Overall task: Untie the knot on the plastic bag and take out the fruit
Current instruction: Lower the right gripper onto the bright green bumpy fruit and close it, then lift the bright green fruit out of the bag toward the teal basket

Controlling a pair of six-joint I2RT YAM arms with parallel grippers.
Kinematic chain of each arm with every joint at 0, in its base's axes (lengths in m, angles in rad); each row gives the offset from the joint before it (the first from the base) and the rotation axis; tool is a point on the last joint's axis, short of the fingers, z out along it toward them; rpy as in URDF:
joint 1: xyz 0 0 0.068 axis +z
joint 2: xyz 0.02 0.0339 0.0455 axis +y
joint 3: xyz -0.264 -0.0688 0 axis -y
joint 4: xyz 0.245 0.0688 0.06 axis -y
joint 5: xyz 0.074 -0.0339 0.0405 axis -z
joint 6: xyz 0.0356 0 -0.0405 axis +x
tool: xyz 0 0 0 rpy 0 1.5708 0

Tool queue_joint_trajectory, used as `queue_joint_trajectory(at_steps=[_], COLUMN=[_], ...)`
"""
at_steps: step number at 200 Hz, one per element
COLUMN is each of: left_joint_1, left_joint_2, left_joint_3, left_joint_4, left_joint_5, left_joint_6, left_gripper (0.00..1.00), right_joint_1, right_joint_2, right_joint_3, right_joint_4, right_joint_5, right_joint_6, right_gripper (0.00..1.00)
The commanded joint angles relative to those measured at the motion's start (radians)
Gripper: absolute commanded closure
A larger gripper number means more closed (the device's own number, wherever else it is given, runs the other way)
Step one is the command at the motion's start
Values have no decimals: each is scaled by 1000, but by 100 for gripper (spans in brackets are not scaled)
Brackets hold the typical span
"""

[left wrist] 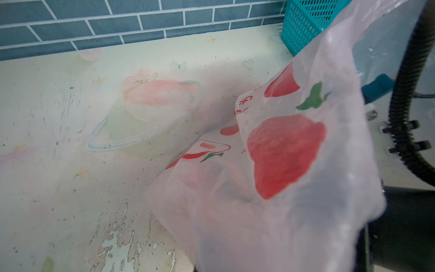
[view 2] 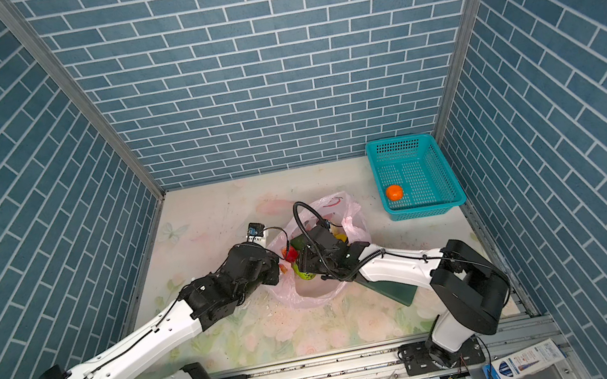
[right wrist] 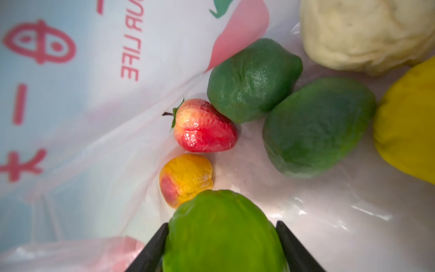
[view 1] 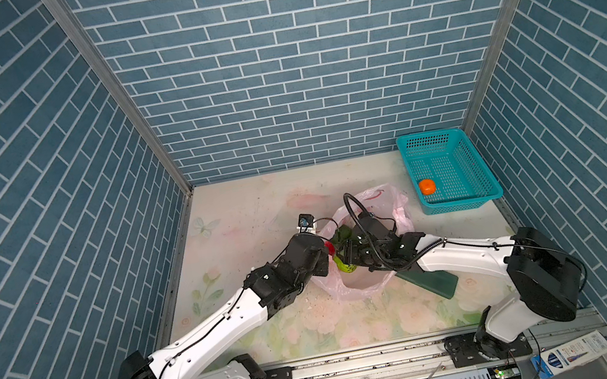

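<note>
Fruit [right wrist: 317, 127] lies in the open plastic bag [view 1: 354, 293] on the tabletop [view 1: 247, 213]. The right tool [right wrist: 222, 237] pinches a bright green fruit [right wrist: 223, 212] inside it. The left tool [view 1: 323, 258] is pressed together at the bag's edge. One orange fruit [view 1: 427, 187] sits in the teal basket [view 1: 475, 168].

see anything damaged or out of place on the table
Yes. The table's floral covering is chipped and flaking in white patches, seen in the left wrist view. A flat dark green block lies on the table beside the plastic bag, partly hidden beneath the right arm; it looks like a stray item.
</note>
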Motion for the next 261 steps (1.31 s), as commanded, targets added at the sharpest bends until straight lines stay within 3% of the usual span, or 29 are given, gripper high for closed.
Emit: queue_joint_trajectory(at_steps=[1,95,173,216,261], left_joint_1=[2,14,31,33,32], left_joint_2=[-1,51,92,98,113], left_joint_3=[29,79,129,144,169], left_joint_4=[27,12,-5,8,17], left_joint_5=[-23,-17,-3,5,14], left_joint_6=[-7,1,26,27,33], left_gripper=[100,100,100,100,100], right_joint_1=[-1,2,-30,-80,-69], right_joint_2=[-55,-185,-190,-170,-117], right_joint_3=[-21,211,496,514,396], right_joint_4=[-39,-341,-572,-546,-338], right_joint_5=[-15,32,83,16,-51], right_joint_6=[-29,-170,-299,-302,-204], right_gripper=[45,46,45,45,46])
